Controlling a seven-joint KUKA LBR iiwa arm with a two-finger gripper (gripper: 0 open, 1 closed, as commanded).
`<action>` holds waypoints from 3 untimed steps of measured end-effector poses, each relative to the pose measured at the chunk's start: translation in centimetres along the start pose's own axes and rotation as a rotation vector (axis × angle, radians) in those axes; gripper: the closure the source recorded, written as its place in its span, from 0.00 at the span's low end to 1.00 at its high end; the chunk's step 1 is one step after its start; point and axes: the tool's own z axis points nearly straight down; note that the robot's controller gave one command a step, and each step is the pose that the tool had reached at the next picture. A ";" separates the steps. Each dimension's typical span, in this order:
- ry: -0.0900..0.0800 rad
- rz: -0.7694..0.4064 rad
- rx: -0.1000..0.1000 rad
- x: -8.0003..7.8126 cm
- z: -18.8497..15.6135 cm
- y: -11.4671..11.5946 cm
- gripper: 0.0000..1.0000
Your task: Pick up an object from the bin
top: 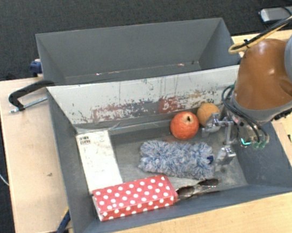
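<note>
Your arm (262, 77) is reaching in from the right, wrist low. Gripper (220, 140) is hanging fingers apart beside the right end of the blue duster (174, 158) lying mid-bin (125, 51), below the apple (184, 125).

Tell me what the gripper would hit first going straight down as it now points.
The gripper would probably meet the right end of the fluffy blue-and-white cloth, or the bare bin floor just beside it; depth is unclear.
</note>
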 end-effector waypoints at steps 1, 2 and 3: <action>-0.008 -0.001 0.001 -0.2 -0.4 0.0 0.00; -0.015 -0.365 0.004 0.2 5.3 4.5 1.00; -0.015 -0.366 0.004 0.2 5.3 4.5 1.00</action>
